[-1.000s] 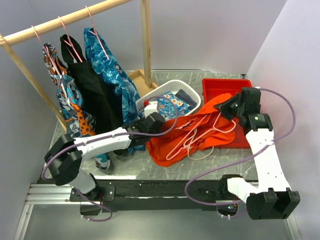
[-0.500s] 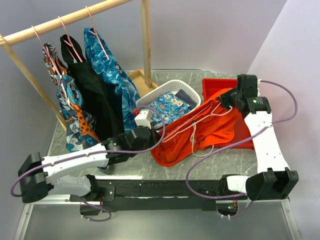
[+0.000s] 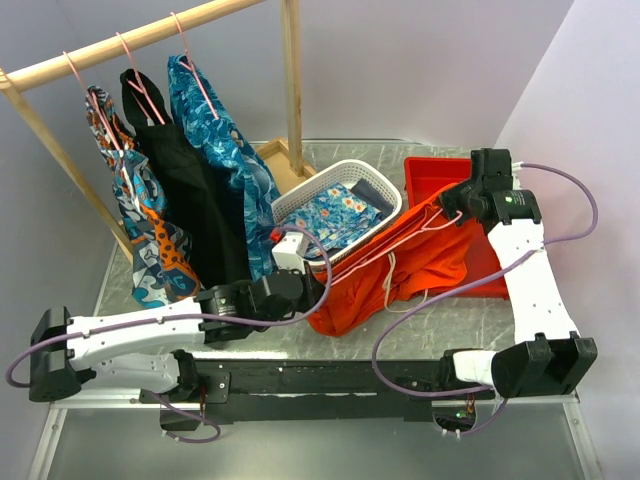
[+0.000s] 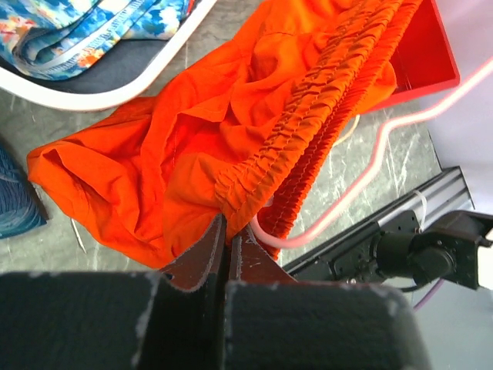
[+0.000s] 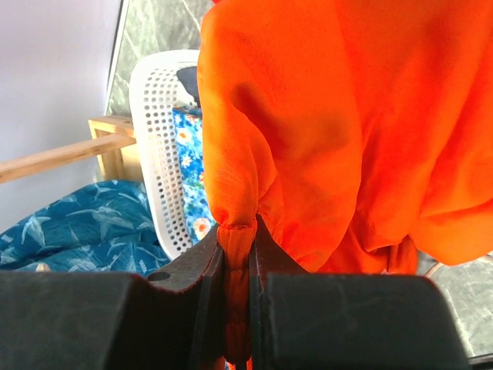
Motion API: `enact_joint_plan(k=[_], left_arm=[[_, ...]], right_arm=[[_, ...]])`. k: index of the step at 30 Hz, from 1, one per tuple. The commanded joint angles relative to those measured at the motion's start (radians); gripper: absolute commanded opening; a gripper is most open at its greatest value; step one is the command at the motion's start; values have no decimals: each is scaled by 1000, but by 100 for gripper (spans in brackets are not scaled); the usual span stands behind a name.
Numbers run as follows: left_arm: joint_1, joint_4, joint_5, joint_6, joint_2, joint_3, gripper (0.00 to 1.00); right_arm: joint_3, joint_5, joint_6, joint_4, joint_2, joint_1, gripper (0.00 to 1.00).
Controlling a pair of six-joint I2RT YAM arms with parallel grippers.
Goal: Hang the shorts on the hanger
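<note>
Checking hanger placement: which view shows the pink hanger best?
Top external: most of the pink hanger shows, lying along the stretched orange shorts. Left wrist shows only a blurred stretch of its wire; right wrist shows none.

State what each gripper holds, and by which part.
Both hold the shorts: left gripper at the waistband end, right gripper at a bunched fabric edge.

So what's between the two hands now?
The shorts, stretched from the left hand to the right hand, with the hanger wire running along their waistband; the top view shows it.
</note>
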Motion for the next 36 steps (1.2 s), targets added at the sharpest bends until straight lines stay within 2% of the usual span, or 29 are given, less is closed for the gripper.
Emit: enact_joint_plan(k=[1,10,13,15,23,27,28,31,36], left_arm=[[-44,-217,-48,-19,-48,28,1],[-75,-289,2,30,-48,171,1],[-78,-283,30,57,-6,228,1],[-80,-283,38,69,46,274,2],[-64,-199,-16,145,223,387,27],[-55,-173,1,230,261,436,48],[-55,-183,-14,242,266,444,62],[-55,-205,-55,290,239,438,75],[-55,-188,-120,405,81,292,74]], right_arm=[[41,229,0,137,3,-29,0],[35,304,3,128,-22,58,0],[8,351,17,128,-25,126,0],[-8,330,30,134,-19,141,0],[-95,235,41,190,-14,186,0],[-100,181,29,183,7,173,0],[-95,170,27,180,21,169,0],[-88,126,23,174,42,156,0],[-57,106,18,131,76,152,0]])
